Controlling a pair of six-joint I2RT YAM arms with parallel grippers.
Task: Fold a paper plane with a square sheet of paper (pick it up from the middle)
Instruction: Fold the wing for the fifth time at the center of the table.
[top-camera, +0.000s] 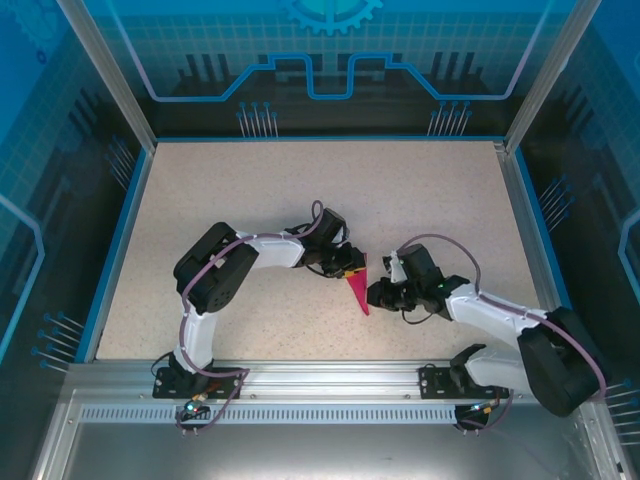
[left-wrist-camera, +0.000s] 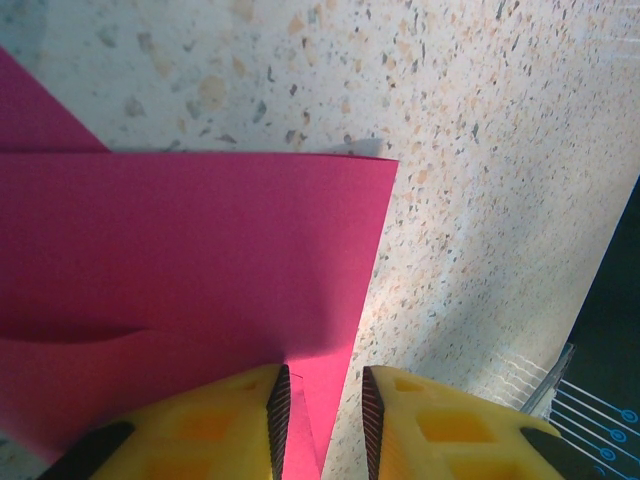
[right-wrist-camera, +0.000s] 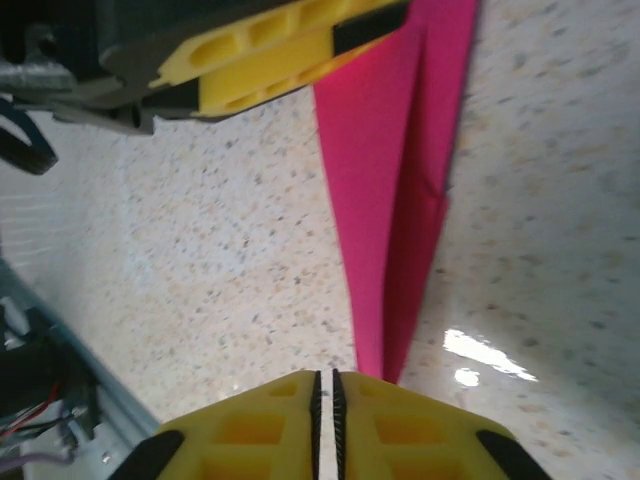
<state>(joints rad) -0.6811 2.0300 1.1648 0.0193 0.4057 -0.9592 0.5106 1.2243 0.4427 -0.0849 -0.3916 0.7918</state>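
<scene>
Paper plane (left-wrist-camera: 200, 250) inside parted left tool (left-wrist-camera: 320, 395)

Speckled beige table (top-camera: 250, 190) w/ blue rim (top-camera: 330, 139); alu rail (top-camera: 320, 375) at near edge.

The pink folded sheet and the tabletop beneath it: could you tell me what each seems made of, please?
Folded sheet: thin matte paper, judging by sharp creases and layered flaps. Tabletop: speckled, stone-like, perhaps laminate; slightly glossy, with glare spots.

Bright overhead light; soft, blurry wrist close-ups.
</scene>
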